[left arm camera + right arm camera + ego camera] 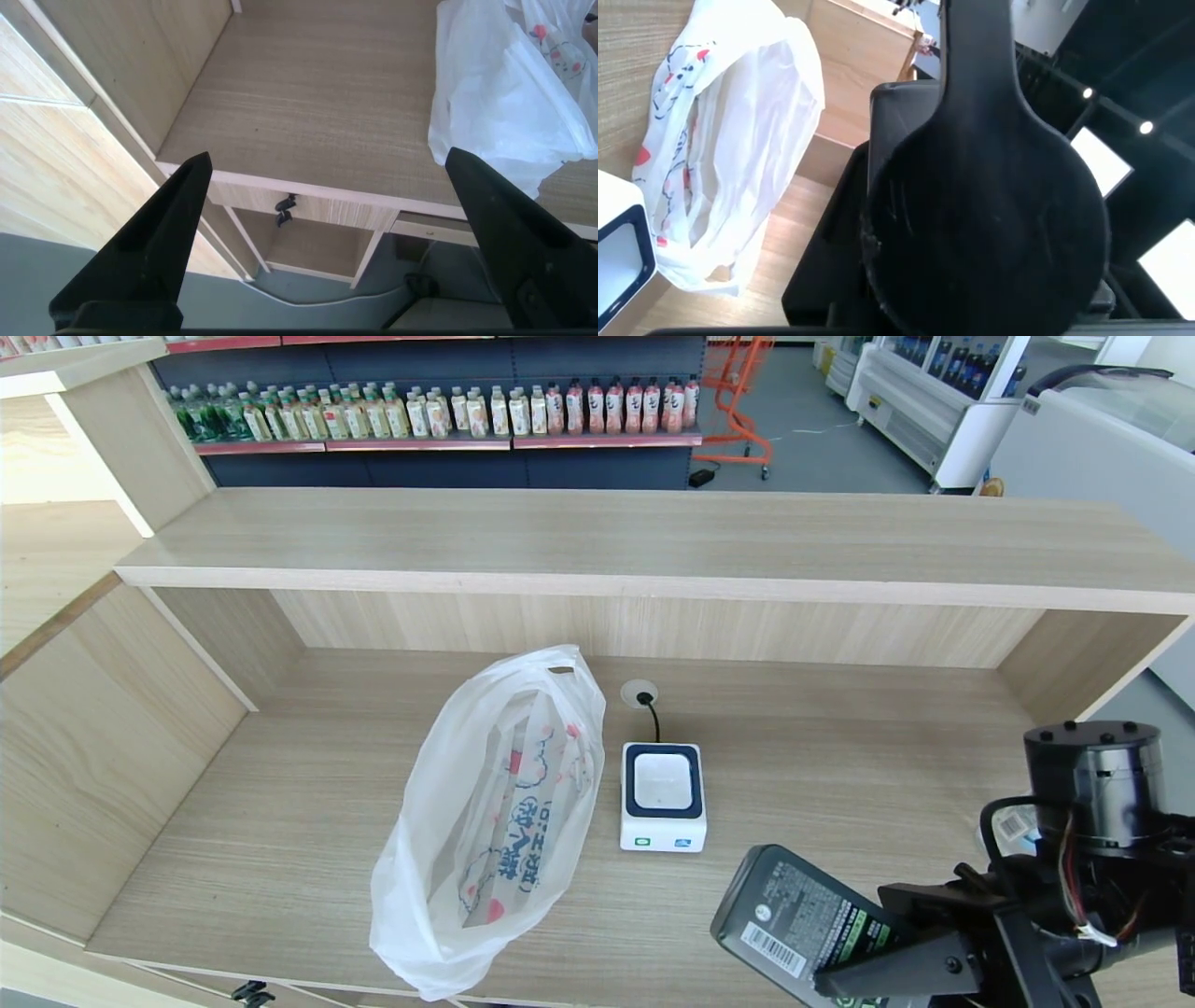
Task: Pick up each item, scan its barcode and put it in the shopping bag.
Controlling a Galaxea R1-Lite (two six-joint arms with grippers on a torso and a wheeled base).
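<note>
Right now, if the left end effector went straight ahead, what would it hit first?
Probably the left end effector meets the wooden counter near its front edge, clear of the shopping bag; depth is uncertain.

right arm (pixel 1092 784): black-silver cylindrical joint | red, white cables (pixel 1074 887) | left tool (pixel 327 163): black wedge fingers (pixel 159 243)

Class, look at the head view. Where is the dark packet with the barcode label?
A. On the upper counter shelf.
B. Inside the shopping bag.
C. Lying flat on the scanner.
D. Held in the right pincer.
D: the right pincer grips the dark packet, to the right of the scanner and outside the shopping bag.
</note>
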